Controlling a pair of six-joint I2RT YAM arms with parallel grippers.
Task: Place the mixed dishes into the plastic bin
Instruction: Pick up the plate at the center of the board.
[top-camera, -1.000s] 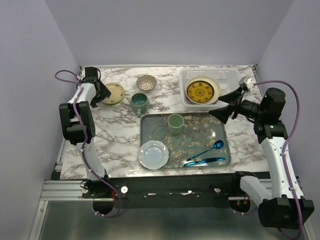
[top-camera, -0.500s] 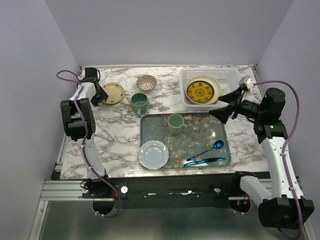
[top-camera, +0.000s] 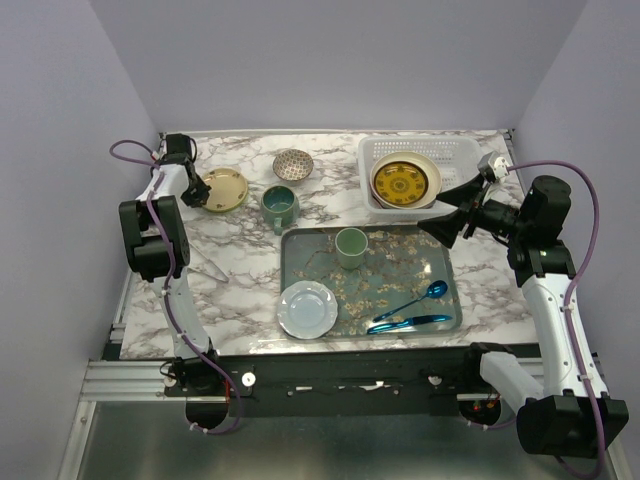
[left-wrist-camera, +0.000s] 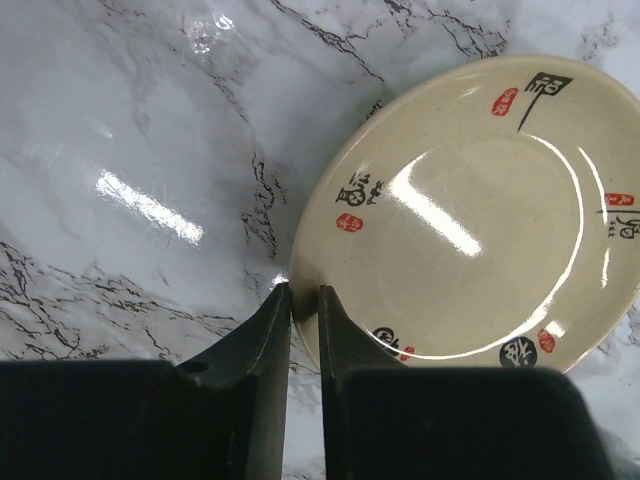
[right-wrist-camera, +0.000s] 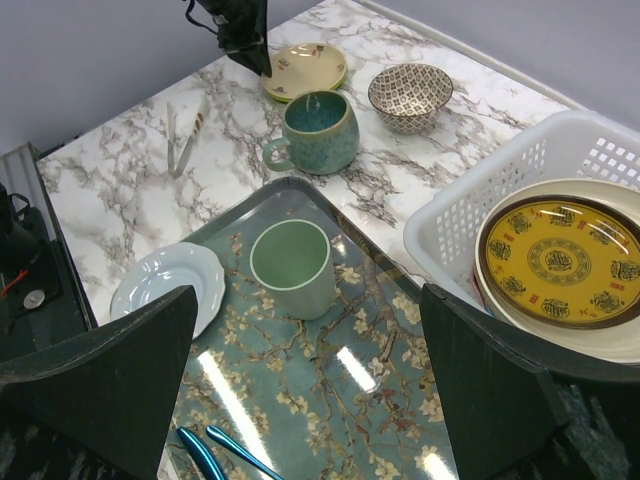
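From above, the left claw (top-camera: 200, 186) is gripping a cream plate (top-camera: 226, 189) on the desk (top-camera: 230, 270), well left of the tray (top-camera: 400, 270) and beyond it. The bin (top-camera: 372, 150) is sitting just beyond the tray's far right corner, holding a yellow plate (top-camera: 406, 182). The right claw (top-camera: 442, 214) is hovering over that corner.

At the left wrist, the fingers (left-wrist-camera: 268, 330) are pinching the cream plate's rim, nearly closed.

At the right wrist, the claw is gaping wide over the tray, holding nothing.

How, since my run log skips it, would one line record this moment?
left gripper: shut on cream plate rim | right gripper: open, empty | plastic bin: amber-yellow plate inside
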